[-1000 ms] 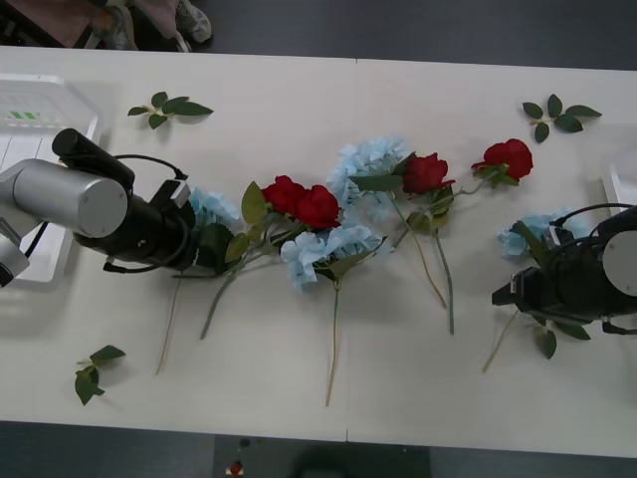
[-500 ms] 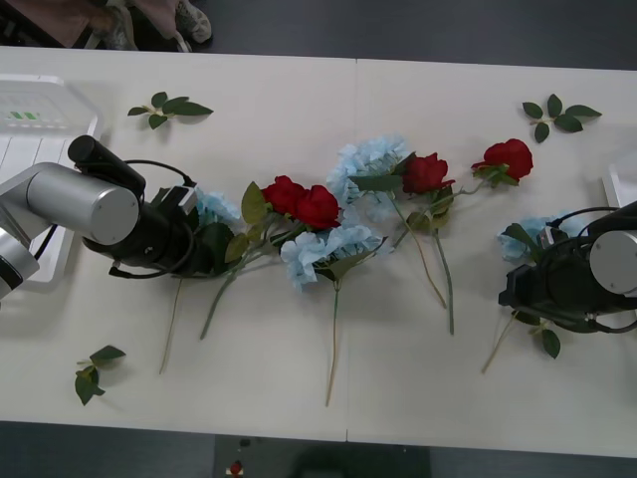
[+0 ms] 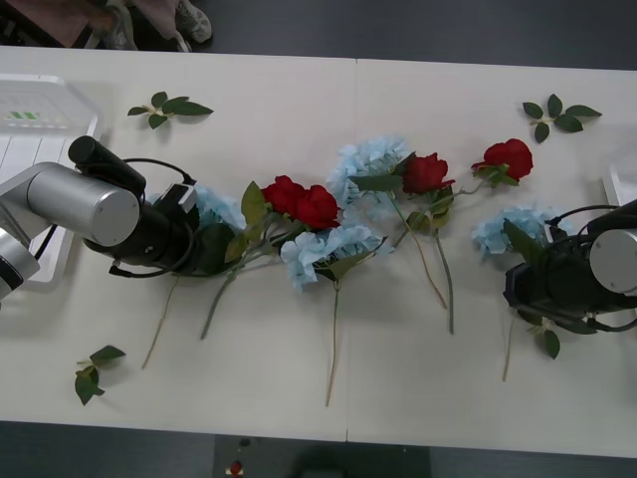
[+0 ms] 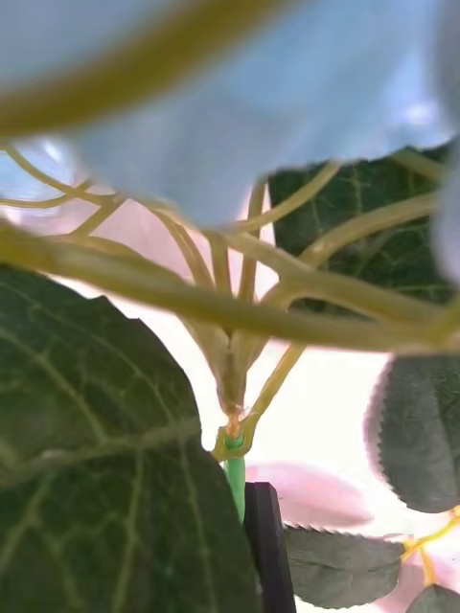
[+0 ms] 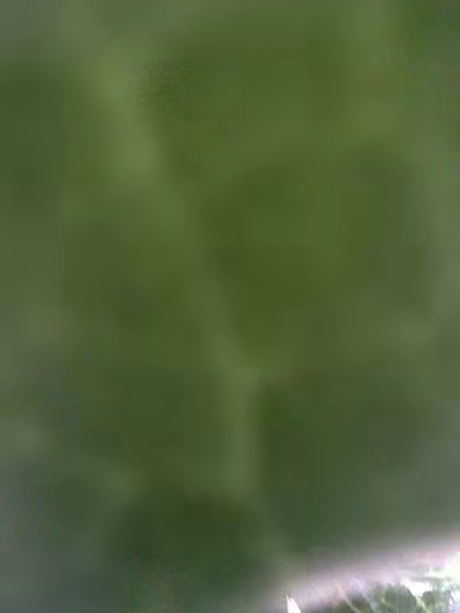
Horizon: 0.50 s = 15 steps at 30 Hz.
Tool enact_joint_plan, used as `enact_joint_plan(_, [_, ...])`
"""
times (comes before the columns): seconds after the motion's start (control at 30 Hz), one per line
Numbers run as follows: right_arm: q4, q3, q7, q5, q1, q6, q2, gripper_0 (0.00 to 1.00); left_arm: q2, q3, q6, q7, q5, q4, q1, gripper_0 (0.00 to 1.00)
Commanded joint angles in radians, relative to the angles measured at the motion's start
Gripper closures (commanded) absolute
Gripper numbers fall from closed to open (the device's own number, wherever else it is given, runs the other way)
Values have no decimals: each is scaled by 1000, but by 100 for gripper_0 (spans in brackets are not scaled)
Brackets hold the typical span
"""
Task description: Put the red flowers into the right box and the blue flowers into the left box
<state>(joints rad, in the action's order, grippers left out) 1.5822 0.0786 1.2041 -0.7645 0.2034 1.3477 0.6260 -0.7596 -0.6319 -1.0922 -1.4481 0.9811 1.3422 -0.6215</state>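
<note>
Front view: the left gripper [image 3: 204, 244] is buried in a blue hydrangea stem [image 3: 221, 211] just right of the left box [image 3: 30, 119]. The right gripper [image 3: 518, 284] sits on another blue hydrangea [image 3: 508, 227], far across the table from that box; its jaws are shut.

Right wrist view: one black finger [image 4: 270, 546] touches the hydrangea stalk [image 4: 235, 474], likely for lifting.

Left wrist view: a green leaf [image 5: 230, 287] pressed close hides the jaws.

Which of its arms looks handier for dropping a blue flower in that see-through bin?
The left, probably: its left gripper is at a blue flower close to the left box, while the right gripper sits far across the table.
</note>
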Motion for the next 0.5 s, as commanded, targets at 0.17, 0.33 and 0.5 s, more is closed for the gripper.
enact_joint_plan(0.17, [165,-37,80,-133,18,16,81,100,-138,14,5,52,-1,138,-38,100])
enact_joint_plan(0.33, [194,-108,318,-322,36,45,78,100,-231,37,-14,55,2,235,-40,100])
enact_joint_plan(0.5, [193,-172,502,-601,90,151,51,100,-345,129,-130,61,21,344,-47,100])
